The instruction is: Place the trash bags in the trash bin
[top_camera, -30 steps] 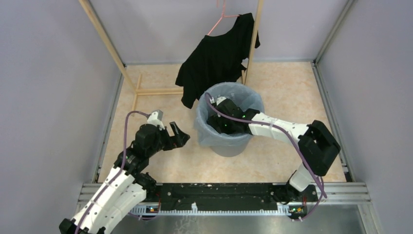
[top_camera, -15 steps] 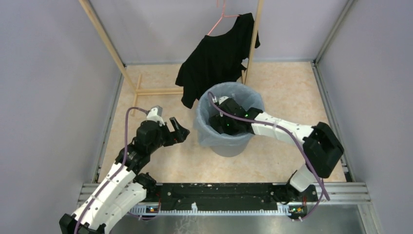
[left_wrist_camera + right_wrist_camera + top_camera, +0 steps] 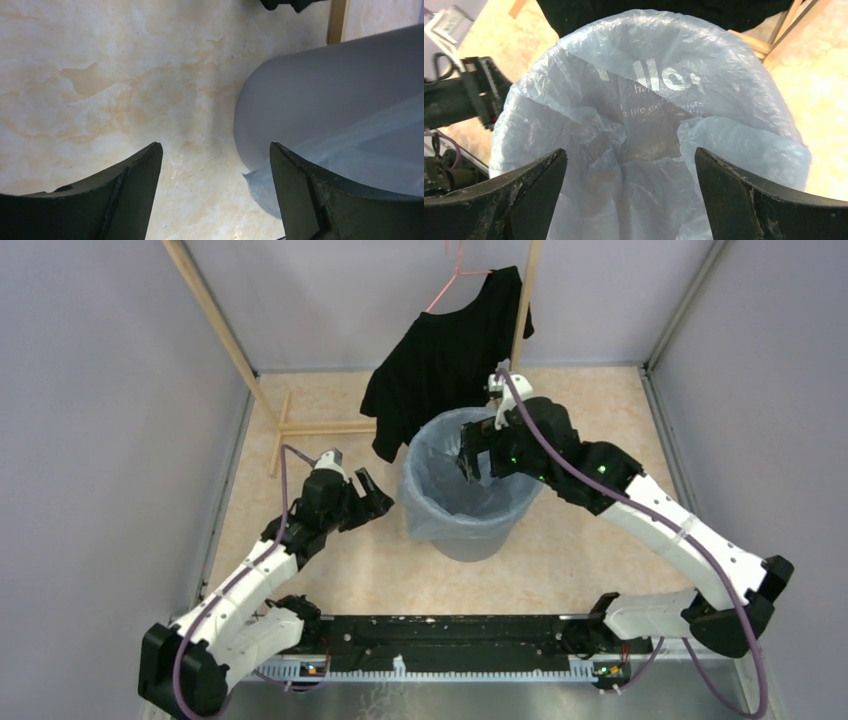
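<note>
Left gripper [image 3: 372,498]: jaws wide and empty, low beside the trash bin [image 3: 478,540], close to the hanging hem of the pale blue trash bag [image 3: 437,512], which lines the bin and folds over its rim. If you pinch wall and film together, you may drag or tip the bin. Right gripper [image 3: 629,150]: jaws wide and empty above the mouth. A careless pass could snag the film off the rim.

Even, diffuse light from above; only a soft shadow on the table [image 3: 220,125] beside the trash bin [image 3: 320,90]. Overhead view sharp. Wrist views: end effector fingers [image 3: 125,200] dark, slightly soft; right wrist view washed out at lower right.
</note>
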{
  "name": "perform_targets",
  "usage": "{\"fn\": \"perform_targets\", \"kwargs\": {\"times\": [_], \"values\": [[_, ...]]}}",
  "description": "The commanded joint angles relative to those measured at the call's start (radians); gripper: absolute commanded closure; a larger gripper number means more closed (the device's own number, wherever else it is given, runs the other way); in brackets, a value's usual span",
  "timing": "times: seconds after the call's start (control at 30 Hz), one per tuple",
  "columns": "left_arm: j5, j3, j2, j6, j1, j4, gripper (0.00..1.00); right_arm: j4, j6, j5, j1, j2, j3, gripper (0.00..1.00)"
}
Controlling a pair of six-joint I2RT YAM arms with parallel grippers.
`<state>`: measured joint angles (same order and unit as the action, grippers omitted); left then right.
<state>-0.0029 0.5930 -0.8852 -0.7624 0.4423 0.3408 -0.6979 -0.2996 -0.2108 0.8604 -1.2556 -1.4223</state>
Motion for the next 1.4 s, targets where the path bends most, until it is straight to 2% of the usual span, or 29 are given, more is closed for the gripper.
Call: {"fn": "perform_targets", "kwargs": {"times": [0.0, 0.2, 0.43, 0.8, 0.93, 1.03, 1.13, 1.3, 1.37], "values": [[0.082, 0.044, -0.097, -0.068, -0.026, -0.179, 0.17, -0.014, -0.004, -0.024, 0.006, 0.106, -0.032, 0.01], [0.259, 0.146, -0.347, -0.065, -0.021, -0.302, 0.31, 0.018, 0.01, -0.023, 0.006, 0.262, 0.038, 0.01], [0.301, 0.176, -0.567, -0.156, 0.054, -0.535, 0.31, -0.003, 0.025, -0.045, 0.006, 0.366, 0.073, 0.01], [0.228, 0.277, -0.804, -0.26, 0.413, -0.744, 0.32, -0.03, 0.045, -0.073, 0.006, 0.444, 0.079, 0.01], [0.24, 0.335, -0.885, -0.265, 0.492, -0.77, 0.32, -0.053, 0.05, -0.091, 0.006, 0.476, 0.059, 0.01], [0.193, 0.313, -0.83, -0.228, 0.487, -0.732, 0.27, -0.079, 0.052, -0.114, 0.006, 0.499, 0.036, 0.01], [0.101, 0.282, -0.678, -0.143, 0.438, -0.591, 0.2, -0.09, 0.053, -0.13, 0.006, 0.527, 0.025, 0.01], [-0.209, 0.305, -0.304, 0.03, 0.37, -0.209, 0.05, -0.095, 0.066, -0.172, 0.006, 0.551, 0.006, 0.01], [-0.273, 0.316, -0.15, 0.123, 0.369, -0.161, 0.01, -0.09, 0.077, -0.191, 0.006, 0.557, -0.005, 0.01]]}}
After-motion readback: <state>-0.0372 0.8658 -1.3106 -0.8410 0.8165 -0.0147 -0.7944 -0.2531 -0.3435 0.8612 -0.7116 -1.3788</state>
